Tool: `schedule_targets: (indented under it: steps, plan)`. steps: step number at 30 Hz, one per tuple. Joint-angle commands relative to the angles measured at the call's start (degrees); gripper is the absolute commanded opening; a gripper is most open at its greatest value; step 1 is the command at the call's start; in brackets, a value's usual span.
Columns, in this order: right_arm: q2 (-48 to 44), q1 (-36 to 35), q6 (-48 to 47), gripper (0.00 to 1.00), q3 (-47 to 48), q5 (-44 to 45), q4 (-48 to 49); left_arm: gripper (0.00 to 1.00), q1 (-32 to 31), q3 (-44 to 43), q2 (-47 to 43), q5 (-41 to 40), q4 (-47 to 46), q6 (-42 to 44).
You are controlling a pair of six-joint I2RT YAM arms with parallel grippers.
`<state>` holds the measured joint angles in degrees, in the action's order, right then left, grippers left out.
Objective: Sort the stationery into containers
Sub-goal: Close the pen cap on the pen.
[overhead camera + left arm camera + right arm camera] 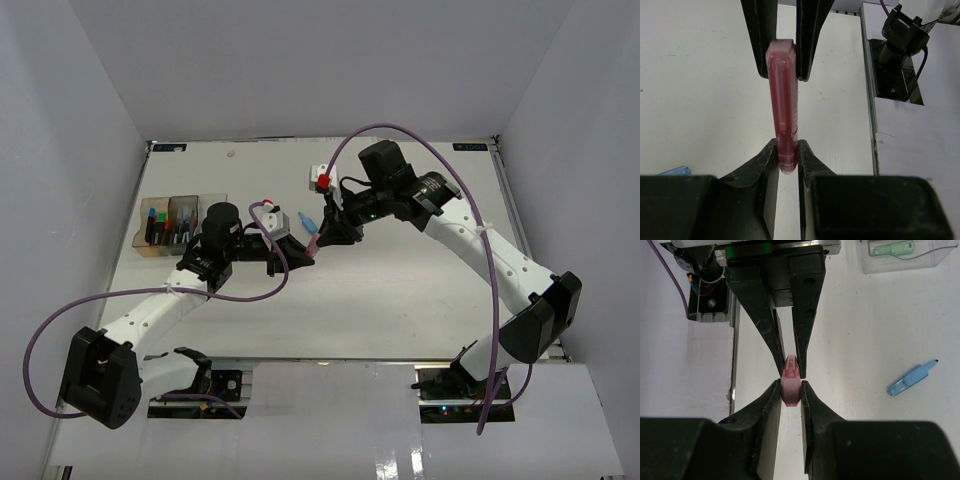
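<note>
- At the far left of the table (400, 290) sit the containers (172, 222), a joined row with capped markers (165, 230) standing in the tinted ones. A green piece (892, 248) lies in the clear box (920, 262).
- The left hand (787, 152) is pinched narrow on one end of a pink piece (782, 100). The piece hangs in the air above the table, to the right of the containers.
- The right hand (790, 389) is clamped narrow on the other end, so both hands hold the one item, fingers facing each other.
- To my eye this is a hand-over, and only one hand should let go. I would judge it should be the right, since the left is nearer the boxes.
- The right should open only once the left's grip is firm. It should then draw straight back along the piece's line, so its fingers don't drag the piece askew.
- A blue piece (911, 378) lies loose on the table just beyond the pair, not yet sorted, and the retreating arm should pass clear of it.
</note>
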<state>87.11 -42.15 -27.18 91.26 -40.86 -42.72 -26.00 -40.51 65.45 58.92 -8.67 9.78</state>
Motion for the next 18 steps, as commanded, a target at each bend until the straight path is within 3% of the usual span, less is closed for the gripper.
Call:
schedule_targets:
  steps: [1, 18]
  plan:
    - [1.0, -0.7, -0.3, 0.08, -1.3, 1.3, -2.3, 0.04, -0.3, -1.1, -2.8, 1.9, -4.1, 0.2]
    - [7.2, -3.8, -2.4, 0.08, -2.8, 3.2, -6.7, 0.00, -0.3, -1.3, -6.2, 1.8, -6.7, -1.4]
